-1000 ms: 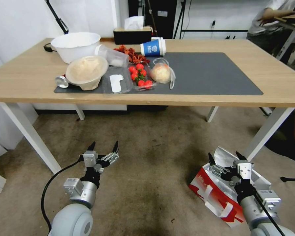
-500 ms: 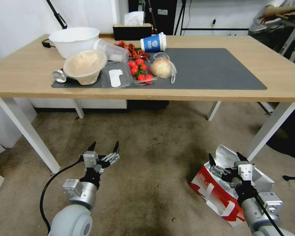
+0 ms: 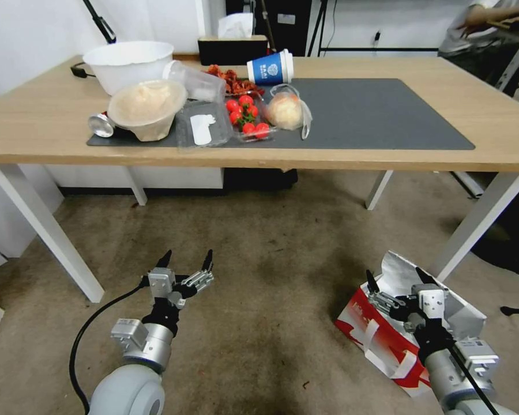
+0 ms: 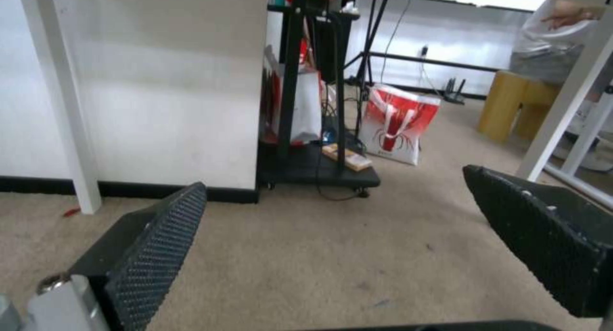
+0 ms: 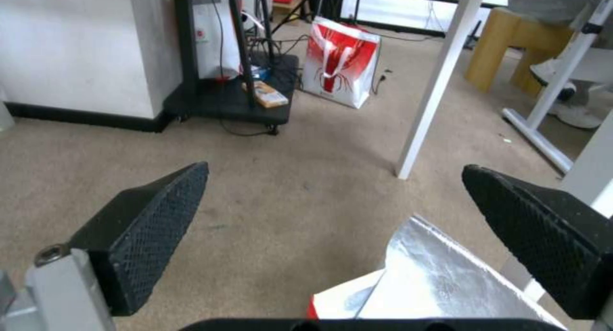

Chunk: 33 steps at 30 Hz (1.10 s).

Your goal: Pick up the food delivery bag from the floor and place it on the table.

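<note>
Down in the lower right of the head view you have the food delivery bag point(image 3: 386, 340) standing upright on the floor point(image 3: 259, 276), its red side panel towards you, flat white handles across it and the silver foil lining showing at its open mouth. Your right gripper point(image 3: 401, 278) hangs just above that mouth with its fingers spread wide and nothing between them; in the right wrist view the two black pads point(image 5: 153, 225) stand well apart, with the foil flap of the bag point(image 5: 434, 278) low between them. Your left gripper point(image 3: 187, 259) sits in the lower left of the head view, over bare carpet, well apart from the bag, fingers likewise spread and empty. Across the upper half of the frame runs the table point(image 3: 40, 132) on white legs, with the dark grey mat point(image 3: 375, 115) on top. At the mat's left end you can see a white bowl point(image 3: 127, 63), a paper bowl point(image 3: 147, 109), a tipped blue paper cup point(image 3: 268, 68), a tray of cherry tomatoes point(image 3: 245, 118) and a bun in a clear plastic bag point(image 3: 285, 110). The mat's right half lies bare.
</note>
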Motion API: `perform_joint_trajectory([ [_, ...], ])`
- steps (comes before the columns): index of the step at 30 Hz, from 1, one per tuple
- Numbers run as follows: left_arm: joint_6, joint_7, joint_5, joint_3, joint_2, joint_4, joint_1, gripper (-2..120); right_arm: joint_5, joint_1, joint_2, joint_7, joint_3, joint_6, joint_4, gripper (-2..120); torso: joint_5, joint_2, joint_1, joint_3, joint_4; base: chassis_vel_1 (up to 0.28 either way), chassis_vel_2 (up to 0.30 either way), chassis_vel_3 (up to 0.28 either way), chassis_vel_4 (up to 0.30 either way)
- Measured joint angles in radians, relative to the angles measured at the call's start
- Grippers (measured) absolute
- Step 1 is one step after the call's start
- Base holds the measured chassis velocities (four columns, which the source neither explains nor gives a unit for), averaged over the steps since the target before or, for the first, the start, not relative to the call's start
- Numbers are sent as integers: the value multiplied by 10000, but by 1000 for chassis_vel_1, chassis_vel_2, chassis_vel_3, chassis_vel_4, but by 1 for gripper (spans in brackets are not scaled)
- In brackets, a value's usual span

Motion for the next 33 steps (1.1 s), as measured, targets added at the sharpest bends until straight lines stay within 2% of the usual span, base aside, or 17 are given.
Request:
perform_joint_trajectory([
  [15, -86, 27, 29, -58, 39, 191, -85, 100, 15, 12, 13, -21, 11, -7, 44, 100, 0, -638, -135, -503, 0, 0, 0, 0, 0],
  [22, -111, 43, 27, -66, 43, 250, -99, 100, 19, 19, 14, -22, 18, -9, 31, 100, -1, -828, -175, -653, 0, 0, 0, 0, 0],
  [33, -181, 120, 24, -81, 62, 351, -146, 100, -15, 43, 30, -27, -11, -29, -23, 100, 0, -1325, -256, -1069, 0, 0, 0, 0, 0],
])
